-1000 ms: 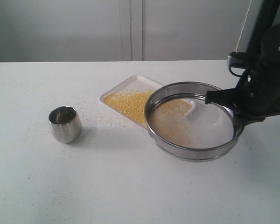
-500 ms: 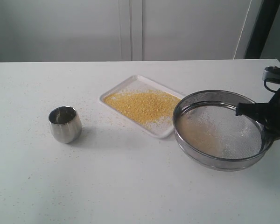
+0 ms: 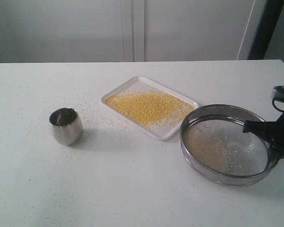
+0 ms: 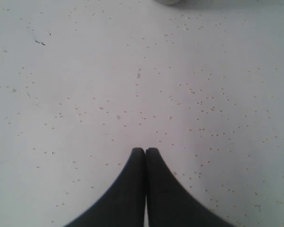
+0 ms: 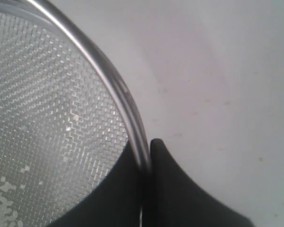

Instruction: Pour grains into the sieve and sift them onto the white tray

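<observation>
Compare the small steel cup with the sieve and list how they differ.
The cup is small and narrow with solid rounded walls; the sieve is far wider, shallow, with a mesh bottom. The cup stands free, left of the white tray; the sieve sits right of it, its rim clamped by the right gripper. Many grains lie on the sieve's mesh; none are visible in the cup. Both are round, shiny steel and open-topped.

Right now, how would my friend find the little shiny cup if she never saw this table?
Start at the big white table. Find the white tray of yellow grains in its middle, then look toward the left of the exterior view: the cup stands alone there, upright. It is small, rounded, solid steel, unlike the wide mesh-bottomed sieve on the tray's other side.
</observation>
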### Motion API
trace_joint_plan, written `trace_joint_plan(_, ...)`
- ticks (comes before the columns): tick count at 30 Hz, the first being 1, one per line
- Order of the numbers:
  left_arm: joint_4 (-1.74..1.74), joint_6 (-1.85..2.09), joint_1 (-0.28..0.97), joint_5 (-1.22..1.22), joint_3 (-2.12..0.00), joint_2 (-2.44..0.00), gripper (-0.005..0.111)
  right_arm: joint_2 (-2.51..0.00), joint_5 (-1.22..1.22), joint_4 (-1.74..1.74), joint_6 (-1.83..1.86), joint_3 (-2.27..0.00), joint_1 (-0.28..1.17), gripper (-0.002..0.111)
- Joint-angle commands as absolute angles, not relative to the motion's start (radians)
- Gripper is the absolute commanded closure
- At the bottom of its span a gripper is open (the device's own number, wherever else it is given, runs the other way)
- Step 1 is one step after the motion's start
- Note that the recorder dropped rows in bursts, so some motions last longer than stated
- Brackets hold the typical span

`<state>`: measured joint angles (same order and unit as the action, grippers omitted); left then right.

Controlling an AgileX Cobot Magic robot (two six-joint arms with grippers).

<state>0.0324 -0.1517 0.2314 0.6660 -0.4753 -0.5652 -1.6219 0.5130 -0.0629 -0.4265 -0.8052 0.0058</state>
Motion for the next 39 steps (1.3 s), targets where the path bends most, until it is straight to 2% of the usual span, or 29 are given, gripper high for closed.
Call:
trace_joint_plan(1,0.037,-0.153,0.235,0.674,-0.468,-0.559,0.107,-1.644,0.456,-0.037,-0.433,-0.805,-0.001,0.108)
trace_joint_plan(17,0.037,-0.153,0.235,0.674,-0.468,-0.559,0.107,-1.711,0.439,0.000,-0.433,-0.805,-0.001,0.107)
trace_joint_plan(20,0.037,-0.153,0.235,0.674,-0.468,-0.559,0.107,-1.711,0.439,0.000,-0.433,-0.805,-0.001,0.099)
trace_joint_plan(27,0.037,-0.153,0.235,0.674,-0.468,-0.559,0.107,-1.711,0.439,0.000,-0.433,-0.805,-0.001,0.069)
trace_joint_plan(30,0.037,-0.153,0.235,0.674,-0.468,-0.559,0.107,-1.711,0.439,0.007,-0.433,-0.805,-0.001,0.059)
trace_joint_plan(39,0.037,-0.153,0.235,0.674,-0.468,-0.559,0.107,-1.699,0.439,0.012,-0.443,-0.807,0.000,0.057)
